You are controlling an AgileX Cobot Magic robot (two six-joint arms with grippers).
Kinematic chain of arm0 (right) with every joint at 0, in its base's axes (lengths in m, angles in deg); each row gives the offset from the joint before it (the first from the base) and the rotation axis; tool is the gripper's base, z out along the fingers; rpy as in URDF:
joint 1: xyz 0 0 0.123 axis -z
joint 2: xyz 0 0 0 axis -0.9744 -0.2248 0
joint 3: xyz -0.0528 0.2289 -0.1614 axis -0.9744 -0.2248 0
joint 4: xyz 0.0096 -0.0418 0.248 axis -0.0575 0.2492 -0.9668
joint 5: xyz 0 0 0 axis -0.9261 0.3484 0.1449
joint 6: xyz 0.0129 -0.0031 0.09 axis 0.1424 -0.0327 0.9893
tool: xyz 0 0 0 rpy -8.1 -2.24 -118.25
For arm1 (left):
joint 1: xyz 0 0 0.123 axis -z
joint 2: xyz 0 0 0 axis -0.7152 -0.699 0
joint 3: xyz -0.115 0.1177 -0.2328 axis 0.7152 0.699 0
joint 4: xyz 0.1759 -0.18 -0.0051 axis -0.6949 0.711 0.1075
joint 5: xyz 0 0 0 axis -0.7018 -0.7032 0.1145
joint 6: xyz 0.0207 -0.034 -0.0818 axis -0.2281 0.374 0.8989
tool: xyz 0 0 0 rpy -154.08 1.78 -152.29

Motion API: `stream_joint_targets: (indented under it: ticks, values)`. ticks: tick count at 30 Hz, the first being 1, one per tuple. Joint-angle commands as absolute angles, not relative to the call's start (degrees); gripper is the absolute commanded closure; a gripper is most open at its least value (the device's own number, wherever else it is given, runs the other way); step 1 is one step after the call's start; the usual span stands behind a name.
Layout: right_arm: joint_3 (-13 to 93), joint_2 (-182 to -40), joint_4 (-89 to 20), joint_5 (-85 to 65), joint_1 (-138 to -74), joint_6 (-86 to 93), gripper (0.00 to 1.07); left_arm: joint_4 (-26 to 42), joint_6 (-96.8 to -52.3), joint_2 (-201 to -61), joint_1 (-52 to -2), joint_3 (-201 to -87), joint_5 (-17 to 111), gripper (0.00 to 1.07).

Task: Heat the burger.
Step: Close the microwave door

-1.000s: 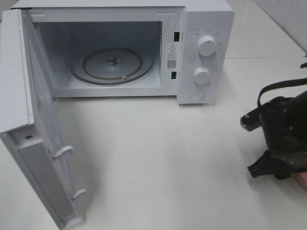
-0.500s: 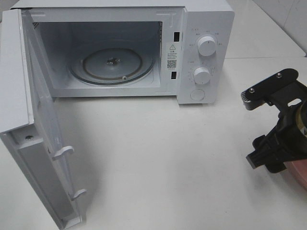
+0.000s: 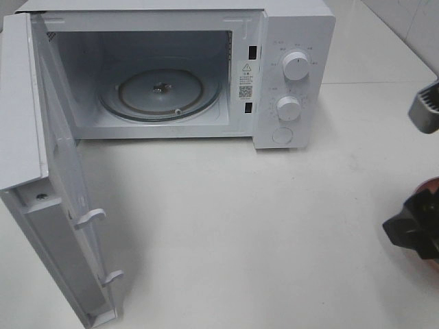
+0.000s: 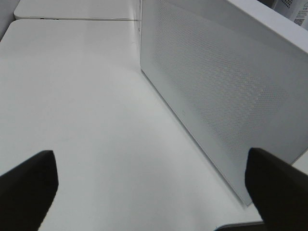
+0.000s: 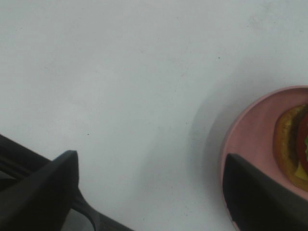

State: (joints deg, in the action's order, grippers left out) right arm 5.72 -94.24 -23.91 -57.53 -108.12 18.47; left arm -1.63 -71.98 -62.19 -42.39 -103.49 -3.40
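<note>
Both pincers are matte black: the left pincer [image 4: 149, 192] shows broad blunt fingers [image 4: 26, 185], the right pincer [image 5: 149, 192] wedge-shaped ones [image 5: 43, 192], with a grey ribbed pad [image 3: 425, 110].

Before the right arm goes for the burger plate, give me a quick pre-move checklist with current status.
1. Microwave door swung open: ok.
2. Turntable bare and ready: ok.
3. Right gripper open, nothing held: ok.
4. Right gripper lined up on the pink plate: not ok; one finger overlaps the rim, the other is over bare table.
5. Burger sitting upright on the plate: cannot tell, only an edge shows.
6. Left gripper open and outside the door: ok.
</note>
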Motion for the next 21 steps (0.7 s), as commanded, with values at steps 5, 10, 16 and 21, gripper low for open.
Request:
stream_joint_targets:
  ticks: [5,10,16,21]
  values:
    - [5.84,-83.82,-24.08,-63.44,-107.89,17.96,0.27,-1.46,-72.04,-61.33,-42.56,-103.38,-2.77,0.09]
    - [5.84,-78.60,-24.02,-67.45,-107.89,18.82,0.29,-1.46,-72.04,-61.33,-42.56,-103.38,-2.77,0.09]
    - [5.49,-72.19,-23.85,-70.43,-107.55,18.82,0.30,-1.46,-72.04,-61.33,-42.56,-103.38,-2.77,0.09]
    - [3.60,-66.11,-24.08,-71.40,-101.30,18.36,0.31,-1.46,-72.04,-61.33,-42.56,-103.38,-2.77,0.09]
